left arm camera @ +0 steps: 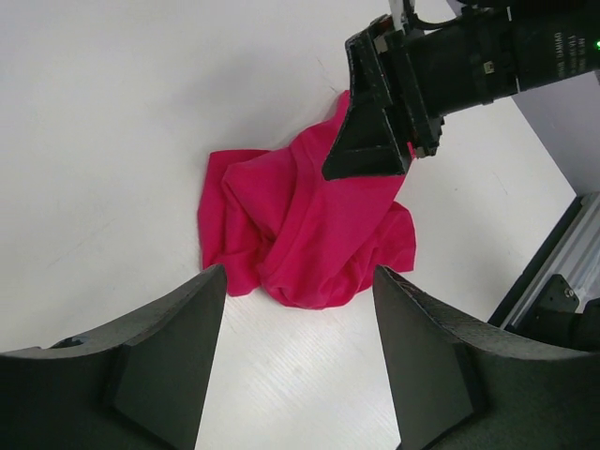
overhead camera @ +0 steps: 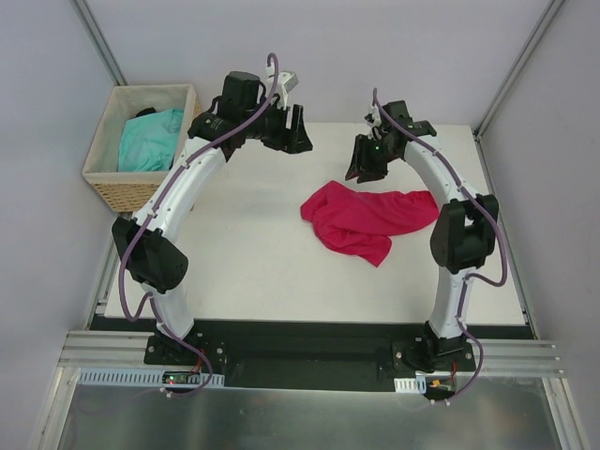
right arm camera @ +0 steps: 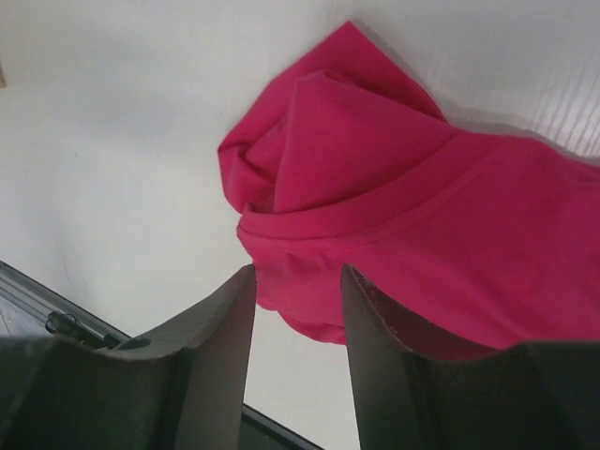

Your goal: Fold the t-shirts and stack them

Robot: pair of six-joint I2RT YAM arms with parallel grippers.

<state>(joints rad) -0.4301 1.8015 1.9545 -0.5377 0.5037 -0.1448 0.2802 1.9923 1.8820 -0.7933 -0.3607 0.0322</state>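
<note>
Now crimson tee (overhead camera: 366,220) lies crumpled on desk (overhead camera: 253,272) twd right edge, turquoise tee (overhead camera: 150,141) in basket (overhead camera: 131,192) off far-left corner; L jaws open, R jaws open too

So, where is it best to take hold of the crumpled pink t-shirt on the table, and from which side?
Probably the stitched edge on the pink t-shirt, taken from above with the right gripper, which hovers open at that side. The shirt lies bunched, but this edge sits on top, uncovered, so a pinch should catch little else.

2 t-shirts (overhead camera: 366,217) (1 pink), 1 basket (overhead camera: 141,192).
</note>
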